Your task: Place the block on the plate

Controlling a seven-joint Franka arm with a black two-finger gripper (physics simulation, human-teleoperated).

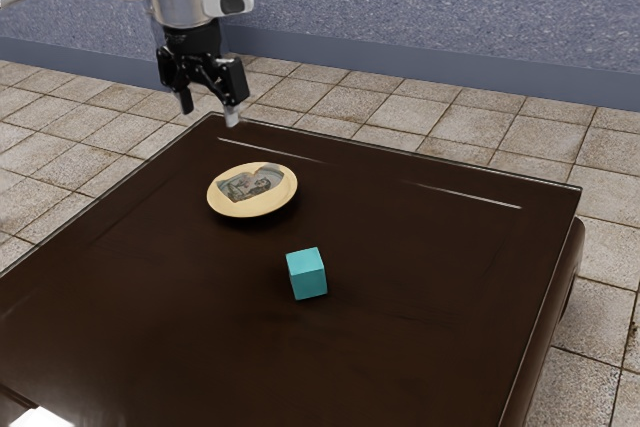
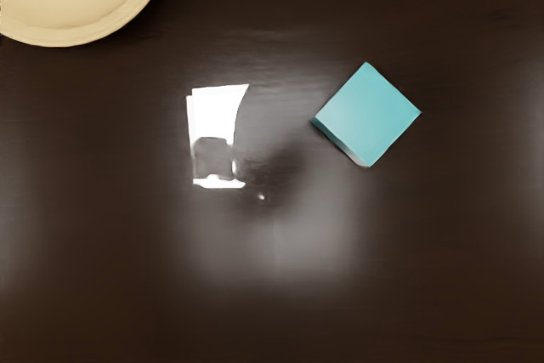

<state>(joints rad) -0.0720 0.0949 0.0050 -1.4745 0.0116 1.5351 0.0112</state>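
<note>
- Black two-finger gripper (image 1: 209, 112), raised clear of the table with fingers spread wide and nothing between; hanging, in the exterior view, at the table's far corner.
- First in the job, by judgement: reach over to the block, then down, jaws kept wide until astride. Nothing gripped as of now, so the whole carry left to do.
- Out on the dark table (image 1: 420, 327), the teal block (image 1: 306, 274): a plain cube, flat on its base, well apart from the plate, and on the exterior view's right of it and nearer that camera.
- By the look of it, stiff and fairly light, with no give under a squeeze and little risk of breakage. Smooth faces, perhaps a touch slippery; best taken with flat pads on flat faces, never corner to corner.
- Best hold: two opposite upright sides, around mid-height, centred. Set askew in the wrist view, so probably in need of a wrist turn to square up; otherwise likely to twist or skid on the glossy top.
- Farther along, the cream plate (image 1: 245, 209), round and shallow, with a raised rim and a picture in its middle. Possibly brittle, and maybe apt to slide if knocked.
- For the release: lift well over the rim, come down gently at the centre, base level, and let go only once settled.
</note>
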